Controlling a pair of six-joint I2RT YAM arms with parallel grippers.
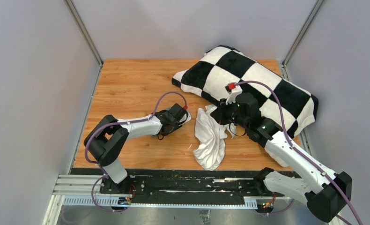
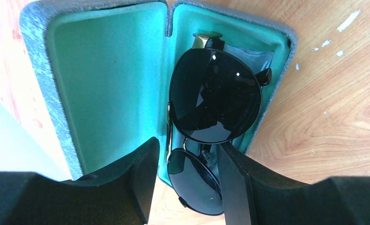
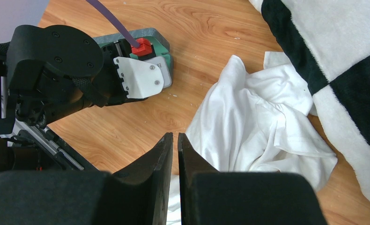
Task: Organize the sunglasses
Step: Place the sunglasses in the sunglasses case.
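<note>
The black sunglasses (image 2: 214, 93) lie folded in the right half of the open grey-blue case (image 2: 38, 70) with its mint-green lining; the near lens sticks out over the case's edge. My left gripper (image 2: 185, 150) is open, its fingers on either side of that near lens, with a gap showing on the left side. In the top view the left gripper (image 1: 183, 117) sits low over the case at the table's middle. My right gripper (image 3: 174, 137) is shut and empty, above the edge of a white cloth (image 3: 248, 108). The case (image 3: 162, 56) peeks out from under the left wrist.
A crumpled white cloth (image 1: 210, 138) lies in the middle front of the wooden table (image 1: 136, 84). A large black-and-white checkered pillow (image 1: 253, 79) fills the back right. Grey walls enclose the table on three sides.
</note>
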